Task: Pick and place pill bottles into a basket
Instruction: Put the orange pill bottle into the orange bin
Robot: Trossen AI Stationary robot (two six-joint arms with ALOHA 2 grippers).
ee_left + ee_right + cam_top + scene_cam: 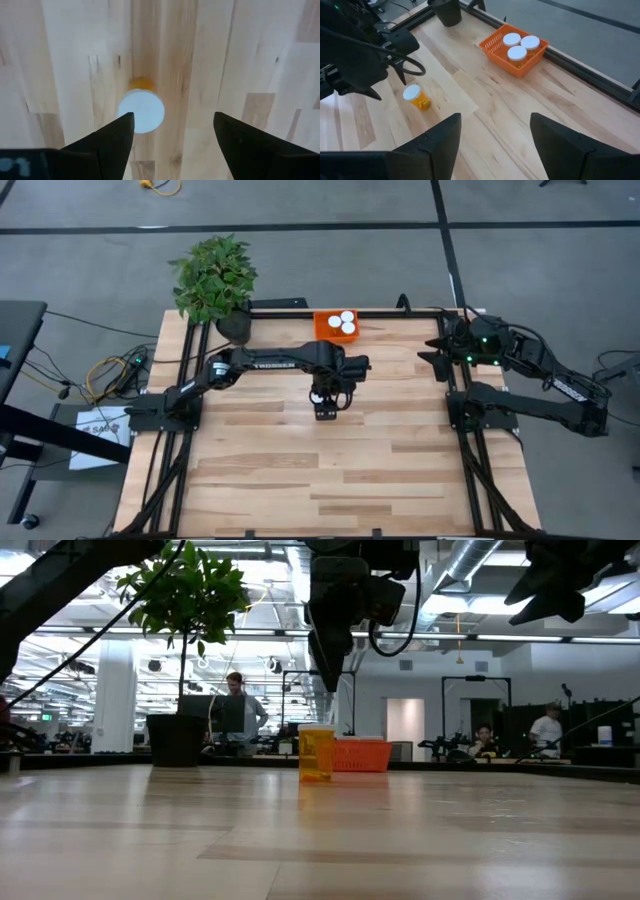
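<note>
One pill bottle (pixel 316 752), with an amber body and white cap (pixel 141 110), stands upright on the wooden table; the right wrist view shows it too (pixel 415 96). My left gripper (pixel 172 125) is open and hangs above it, fingers pointing down, clear of the cap (pixel 330 665). In the high view the gripper (pixel 325 405) partly hides the bottle. The orange basket (pixel 322 328) sits at the table's far edge with three bottles (pixel 517 45) standing in it. My right gripper (pixel 492 135) is open and empty, raised at the table's right side (pixel 437 355).
A potted plant in a black pot (pixel 232 325) stands at the far edge, left of the basket. Black frame rails (pixel 470 450) run along the table's left and right sides. People (pixel 238 705) show in the room beyond the table.
</note>
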